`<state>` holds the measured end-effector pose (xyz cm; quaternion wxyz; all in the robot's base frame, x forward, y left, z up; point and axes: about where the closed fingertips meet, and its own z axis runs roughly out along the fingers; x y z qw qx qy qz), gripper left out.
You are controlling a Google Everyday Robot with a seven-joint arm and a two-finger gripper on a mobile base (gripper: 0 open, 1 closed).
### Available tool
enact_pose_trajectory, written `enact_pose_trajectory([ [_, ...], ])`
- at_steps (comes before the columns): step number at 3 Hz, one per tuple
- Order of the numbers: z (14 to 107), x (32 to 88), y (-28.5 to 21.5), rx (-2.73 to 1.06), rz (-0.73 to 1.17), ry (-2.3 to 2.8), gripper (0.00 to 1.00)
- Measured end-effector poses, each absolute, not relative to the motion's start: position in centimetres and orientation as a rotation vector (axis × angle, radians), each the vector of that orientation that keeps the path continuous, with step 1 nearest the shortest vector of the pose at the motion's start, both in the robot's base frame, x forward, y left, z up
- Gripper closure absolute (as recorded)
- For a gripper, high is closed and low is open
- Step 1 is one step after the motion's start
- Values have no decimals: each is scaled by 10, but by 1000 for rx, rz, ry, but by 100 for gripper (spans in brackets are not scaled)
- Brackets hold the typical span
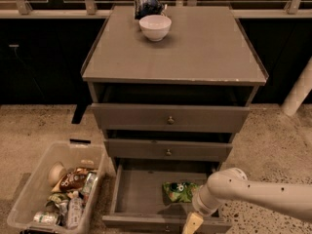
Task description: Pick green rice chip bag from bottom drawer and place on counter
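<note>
The green rice chip bag (179,191) lies flat on the floor of the open bottom drawer (139,194), at its right side. My white arm reaches in from the right, and my gripper (192,224) hangs over the drawer's front edge, just in front of and below the bag, apart from it. The counter (204,48) is the grey top of the cabinet, above the two shallower drawers.
A white bowl (155,27) and a dark blue bag (146,5) sit at the counter's back left. The two upper drawers (169,119) stand slightly pulled out. A clear bin (29,199) of snacks and cans sits on the floor to the left. A white post (300,89) stands at the right.
</note>
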<state>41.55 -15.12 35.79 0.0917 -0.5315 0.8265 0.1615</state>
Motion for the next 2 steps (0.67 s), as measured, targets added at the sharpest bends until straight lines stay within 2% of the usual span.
enact_pose_trajectory([
  [2,312,503,-131,-1579,463,2346,0],
])
